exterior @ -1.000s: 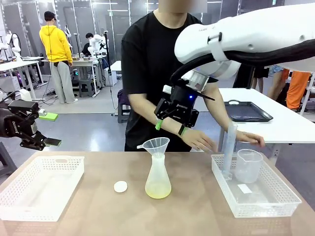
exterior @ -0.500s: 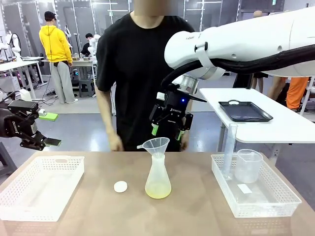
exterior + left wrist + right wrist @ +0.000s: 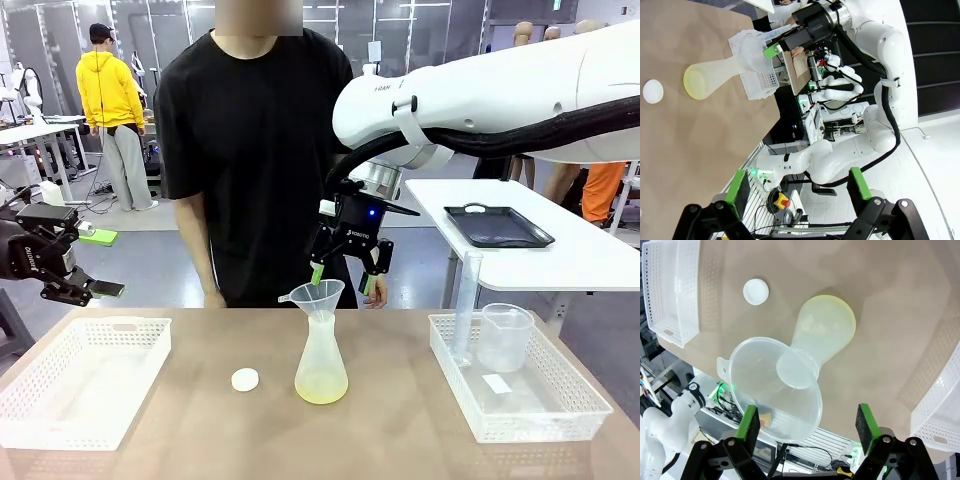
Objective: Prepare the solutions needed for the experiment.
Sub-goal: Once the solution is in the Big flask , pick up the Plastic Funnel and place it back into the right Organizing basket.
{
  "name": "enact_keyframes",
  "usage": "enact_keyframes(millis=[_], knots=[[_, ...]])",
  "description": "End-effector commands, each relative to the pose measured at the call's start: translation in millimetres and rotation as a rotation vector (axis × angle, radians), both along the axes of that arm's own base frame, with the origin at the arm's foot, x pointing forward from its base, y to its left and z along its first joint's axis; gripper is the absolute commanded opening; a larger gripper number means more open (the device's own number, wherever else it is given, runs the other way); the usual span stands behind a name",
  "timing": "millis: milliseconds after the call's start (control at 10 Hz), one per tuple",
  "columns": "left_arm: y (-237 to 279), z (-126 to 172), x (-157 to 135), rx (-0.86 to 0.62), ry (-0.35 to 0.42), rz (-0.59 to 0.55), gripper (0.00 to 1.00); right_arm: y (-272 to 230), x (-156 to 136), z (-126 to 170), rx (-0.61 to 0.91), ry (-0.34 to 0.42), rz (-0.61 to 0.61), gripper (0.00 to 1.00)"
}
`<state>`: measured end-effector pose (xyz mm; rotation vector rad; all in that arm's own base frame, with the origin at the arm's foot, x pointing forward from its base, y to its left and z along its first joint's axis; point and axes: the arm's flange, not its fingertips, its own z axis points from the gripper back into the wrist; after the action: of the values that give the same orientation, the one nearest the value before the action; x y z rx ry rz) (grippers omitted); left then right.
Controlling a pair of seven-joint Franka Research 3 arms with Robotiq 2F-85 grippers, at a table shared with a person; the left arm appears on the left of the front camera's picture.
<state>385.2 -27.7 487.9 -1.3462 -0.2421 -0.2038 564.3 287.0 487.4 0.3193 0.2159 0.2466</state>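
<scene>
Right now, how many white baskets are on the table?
2. The left basket sits at the robot's left; the right basket, at its right, holds a beaker and cylinder.

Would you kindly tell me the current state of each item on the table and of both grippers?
Flask: upright on the table, funnel in its neck.
Funnel: upright, seated in the flask.
Liquid: shallow yellow-green layer at the flask's bottom.
Cap: off, lying flat beside the flask.
Cylinder: upright in the right basket.
Beaker: upright beside the cylinder.
Left gripper: open, holding nothing.
Right gripper: open, over the funnel.
</scene>
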Motion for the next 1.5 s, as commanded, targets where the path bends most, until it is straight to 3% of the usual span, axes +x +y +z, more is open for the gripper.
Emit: enact_keyframes(millis=[0, 700, 800, 900, 1000, 1100, 1400], knots=[[-0.2, 2.6, 0.2, -0.018, -0.006, -0.004, 1.00, 2.4, 3.4, -3.6, -0.020, 0.011, -0.010, 0.85], [-0.2, 2.6, 0.2, -0.018, -0.006, -0.004, 1.00, 7.2, -1.0, 0.6, -0.066, 0.021, -0.012, 0.27], [-0.2, 2.6, 0.2, -0.018, -0.006, -0.004, 1.00, 4.9, -2.8, 2.4, -0.086, 0.022, -0.023, 0.34], [-0.2, 2.6, 0.2, -0.018, -0.006, -0.004, 1.00, 4.0, -3.1, 3.4, -0.081, 0.021, -0.025, 0.10], [-0.2, 2.6, 0.2, -0.018, -0.006, -0.004, 1.00, 3.0, -3.3, 2.5, -0.081, 0.022, -0.029, 0.17], [-0.2, 2.6, 0.2, -0.018, -0.006, -0.004, 1.00, 2.8, -3.6, 2.0, -0.076, 0.023, -0.030, 0.00], [-0.2, 2.6, 0.2, -0.018, -0.006, -0.004, 1.00, 7.8, -2.2, -2.4, -0.064, 0.014, -0.037, 0.00]])
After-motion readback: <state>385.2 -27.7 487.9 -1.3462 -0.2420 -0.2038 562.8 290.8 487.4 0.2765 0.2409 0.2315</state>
